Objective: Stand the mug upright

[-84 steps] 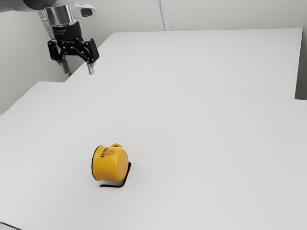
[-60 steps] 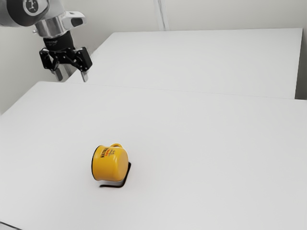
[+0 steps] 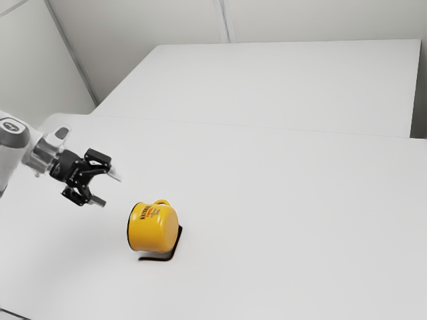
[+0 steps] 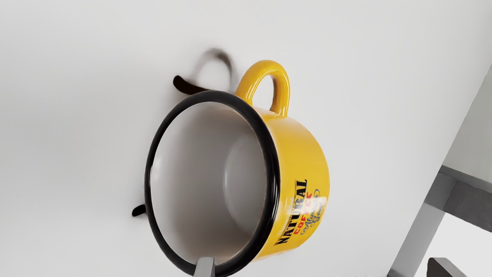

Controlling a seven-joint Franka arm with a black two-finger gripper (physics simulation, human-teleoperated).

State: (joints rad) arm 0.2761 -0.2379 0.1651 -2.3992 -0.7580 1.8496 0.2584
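- The mug (image 3: pixel 153 230) lies on its side on the table (image 3: pixel 280 200), mouth toward the gripper (image 3: pixel 107 188), base toward the exterior view's right; a bent black strip (image 3: pixel 177 241) runs beside its lower edge, its purpose unclear.
- The gripper stands wide, holding nothing; its tips are near the mug but apart from it.
- The step in hand looks like an approach for a grasp; best line the fingers up before closing—one inside the mouth, one outside the wall would suit—and keep clear of the handle (image 4: pixel 283 88).
- Once the hold is firm, lift a little, turn until the mouth faces up, then lower the base flat before letting go; a hurried turn could scrape the rim (image 4: pixel 273 173) or let the mug roll.
- The wrist view looks into the pale interior (image 4: pixel 200 173), where one fingertip overlaps the rim; the exterior view gives the gap that this overlap hides, and the mug's base side.
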